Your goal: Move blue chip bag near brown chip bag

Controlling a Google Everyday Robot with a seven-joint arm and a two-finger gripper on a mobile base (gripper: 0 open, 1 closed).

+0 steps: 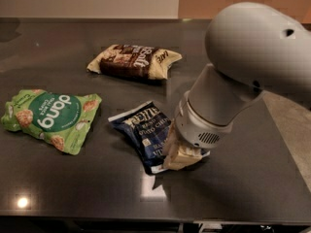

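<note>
The jaws sit on the blue chip bag's [141, 130] end under the arm, clenched or not I cannot tell; likely the grasping step; next, carry it beside the brown chip bag [133, 61].

I see my arm's smooth pale-grey rounded shell [252, 47], one small dark hole [289, 32], a vented wrist collar [201, 130], and the cream gripper [181, 155] low, near-right.
</note>
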